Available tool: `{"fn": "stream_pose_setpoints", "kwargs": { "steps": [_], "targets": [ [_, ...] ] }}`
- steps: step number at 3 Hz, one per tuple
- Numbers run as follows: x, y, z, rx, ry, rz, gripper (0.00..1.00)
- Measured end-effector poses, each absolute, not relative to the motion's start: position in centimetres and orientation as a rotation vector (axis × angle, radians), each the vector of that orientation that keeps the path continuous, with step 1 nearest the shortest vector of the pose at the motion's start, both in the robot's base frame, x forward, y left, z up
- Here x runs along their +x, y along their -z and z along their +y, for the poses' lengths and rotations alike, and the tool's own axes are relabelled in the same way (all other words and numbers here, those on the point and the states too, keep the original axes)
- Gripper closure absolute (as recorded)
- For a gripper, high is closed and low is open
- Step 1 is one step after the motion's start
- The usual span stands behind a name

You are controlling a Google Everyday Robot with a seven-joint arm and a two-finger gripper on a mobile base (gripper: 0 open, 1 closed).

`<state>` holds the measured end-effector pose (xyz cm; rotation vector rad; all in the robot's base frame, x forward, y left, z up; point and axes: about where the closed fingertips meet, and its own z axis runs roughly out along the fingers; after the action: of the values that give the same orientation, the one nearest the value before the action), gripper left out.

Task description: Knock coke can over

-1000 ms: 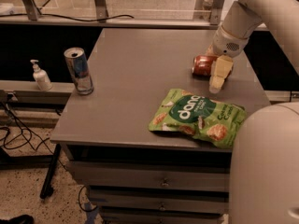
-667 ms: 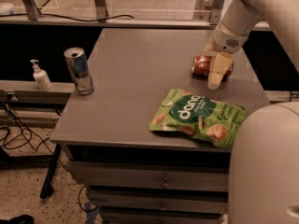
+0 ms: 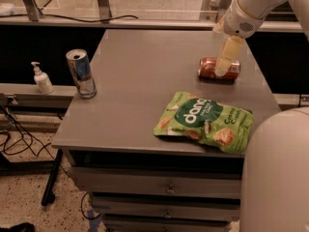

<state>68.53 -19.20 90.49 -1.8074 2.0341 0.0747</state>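
The coke can (image 3: pixel 211 68) is red-orange and lies on its side on the grey table (image 3: pixel 140 81), near the right edge. My gripper (image 3: pixel 225 59) hangs from the white arm at the upper right, its pale fingers pointing down in front of the can's right half, just above it. The gripper holds nothing that I can see.
A green snack bag (image 3: pixel 205 121) lies near the table's front right. A tall blue-and-silver can (image 3: pixel 81 73) stands upright at the left edge. A soap dispenser (image 3: pixel 42 79) sits on a ledge to the left. The robot's white body (image 3: pixel 275 178) fills the lower right.
The gripper has lifted slightly up and away from the can. The can lies on its side as before.
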Motion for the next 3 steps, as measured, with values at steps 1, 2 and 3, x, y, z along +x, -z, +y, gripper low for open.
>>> {"fn": "stream_pose_setpoints", "kwargs": {
  "steps": [1,2,3],
  "targets": [
    [68.0,-95.7,-20.5,-1.706,-0.039,1.96,0.0],
    [66.4,-101.3,-23.1,-1.575,-0.059,1.855,0.0],
    [63.5,-106.2,-26.2,-1.448,-0.094,1.76,0.0]
  ]
}}
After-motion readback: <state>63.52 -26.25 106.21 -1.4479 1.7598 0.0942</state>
